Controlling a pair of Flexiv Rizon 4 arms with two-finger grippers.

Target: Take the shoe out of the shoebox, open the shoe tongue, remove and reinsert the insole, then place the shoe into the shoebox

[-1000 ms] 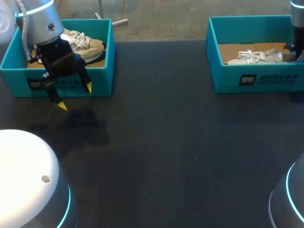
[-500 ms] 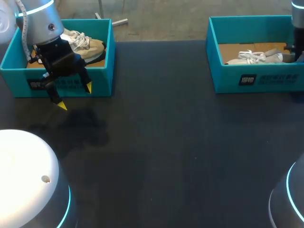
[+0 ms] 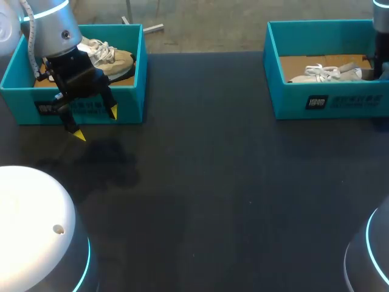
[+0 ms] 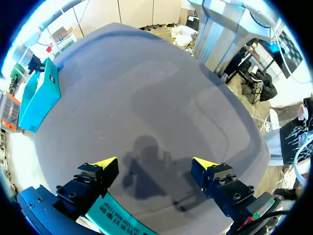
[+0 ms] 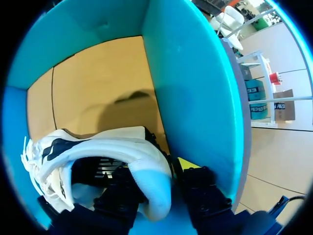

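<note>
OK, last step, put-back. On the table (image 3: pixel 200 182), the right box (image 3: pixel 316 103) holds the white shoe (image 3: pixel 322 73). R gripper (image 5: pixel 156 181) is inside that box, fingers opening at the heel. L gripper (image 3: pixel 95 123), well apart from that box, hangs spread, empty. Next, I reckon: lift straight up, clear the box wall.

Inside right shoebox (image 3: pixel 340 100), shoe (image 3: pixel 322 73)

Matt dark tabletop (image 3: pixel 213 182). At its far right corner, smooth teal cardboard shoebox (image 3: pixel 285 91) with plain brown inside; smooth white shoe (image 5: pixel 146 169), cloth laces (image 3: pixel 316 70).
</note>
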